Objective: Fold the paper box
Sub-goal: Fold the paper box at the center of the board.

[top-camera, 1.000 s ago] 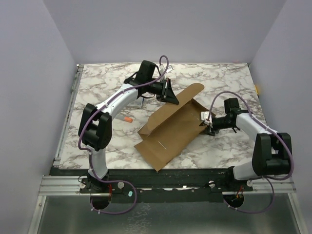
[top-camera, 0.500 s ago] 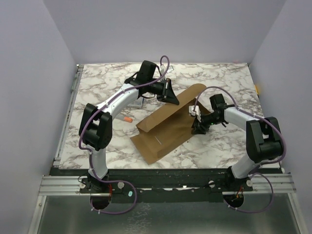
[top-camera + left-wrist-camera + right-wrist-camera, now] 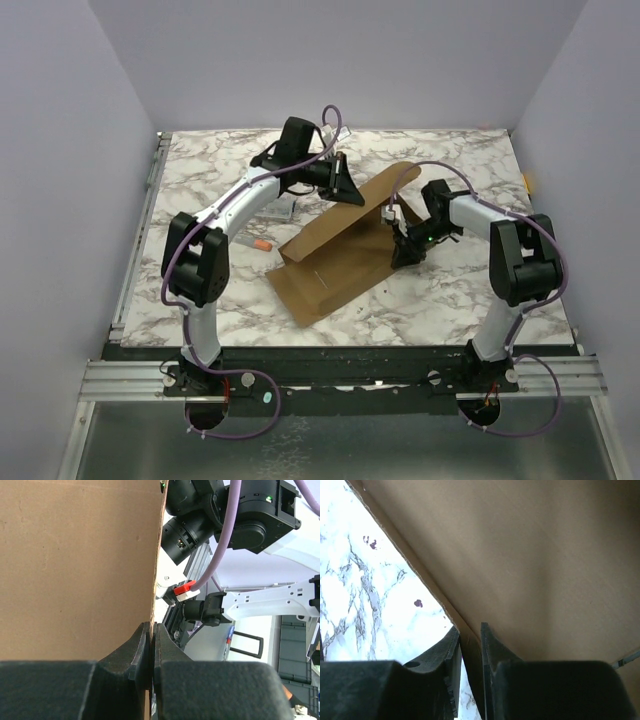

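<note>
Top external view has the box mid-table, its far-right part lifted and its near-left panel lying flat. Left gripper is pressed together on the far edge of the raised panel (its wrist view shows the sheet nipped between the fingers). Right gripper straddles the right edge with a narrow gap; whether it actually pinches, I cannot tell. Thin cardboard like this looks light and fairly stiff, likely to bend cleanly along scored lines but to crease or tear if twisted. Best held by panel edges close to a fold, not by the small tabs.
</note>
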You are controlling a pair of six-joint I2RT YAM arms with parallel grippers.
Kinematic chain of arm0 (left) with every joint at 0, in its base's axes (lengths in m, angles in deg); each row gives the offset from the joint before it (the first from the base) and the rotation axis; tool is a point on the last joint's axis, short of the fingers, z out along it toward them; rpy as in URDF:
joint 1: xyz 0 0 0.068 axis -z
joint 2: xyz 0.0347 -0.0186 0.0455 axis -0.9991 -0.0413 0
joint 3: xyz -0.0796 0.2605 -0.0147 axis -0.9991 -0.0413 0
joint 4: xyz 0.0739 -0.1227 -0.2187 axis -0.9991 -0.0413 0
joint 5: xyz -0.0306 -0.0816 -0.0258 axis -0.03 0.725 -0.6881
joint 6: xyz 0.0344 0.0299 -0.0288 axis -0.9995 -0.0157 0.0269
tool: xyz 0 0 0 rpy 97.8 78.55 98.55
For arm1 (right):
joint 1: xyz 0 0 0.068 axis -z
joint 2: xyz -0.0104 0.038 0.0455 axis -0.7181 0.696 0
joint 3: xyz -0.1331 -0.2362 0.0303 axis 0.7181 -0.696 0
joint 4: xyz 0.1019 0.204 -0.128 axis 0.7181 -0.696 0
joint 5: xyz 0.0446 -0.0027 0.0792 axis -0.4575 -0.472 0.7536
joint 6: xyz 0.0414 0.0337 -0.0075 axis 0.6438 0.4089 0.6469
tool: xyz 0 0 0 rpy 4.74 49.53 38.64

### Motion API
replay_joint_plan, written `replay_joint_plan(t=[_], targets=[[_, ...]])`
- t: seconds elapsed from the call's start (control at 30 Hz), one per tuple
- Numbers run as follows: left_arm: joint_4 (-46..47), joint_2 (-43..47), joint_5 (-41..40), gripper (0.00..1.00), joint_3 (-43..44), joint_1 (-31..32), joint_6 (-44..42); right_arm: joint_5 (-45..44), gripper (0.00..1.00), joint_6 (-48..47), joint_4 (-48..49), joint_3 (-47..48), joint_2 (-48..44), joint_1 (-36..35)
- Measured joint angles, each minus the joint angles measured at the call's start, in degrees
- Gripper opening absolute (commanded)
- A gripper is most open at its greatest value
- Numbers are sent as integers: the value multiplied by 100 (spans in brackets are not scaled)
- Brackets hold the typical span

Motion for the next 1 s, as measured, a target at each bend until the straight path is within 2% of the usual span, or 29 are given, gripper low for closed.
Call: replay_joint_plan(t=[0.17,0.27,0.43,0.63,0.73,0.87,1.0], targets=[[-15,0,-31,19,39,-111,0,131,11,-94,-328,173,184,0],[-57,9,-160,35,103,-201,-9,179,9,-164,-514,221,267,0],[-146,527,-1071,58,136,-540,-358,245,8,-352,-831,240,376,0],[17,1985,-2190,59,-122,-918,-988,264,9,-560,-1196,396,601,0],[284,2979,-2223,59,-682,-925,-1163,264,12,-599,-1307,474,667,0],[481,3926,-2426,59,-1891,-317,-1530,262,14,-605,-1432,551,723,0],[667,4415,-2822,61,-3174,874,-2081,262,14,-647,-1547,632,774,0]])
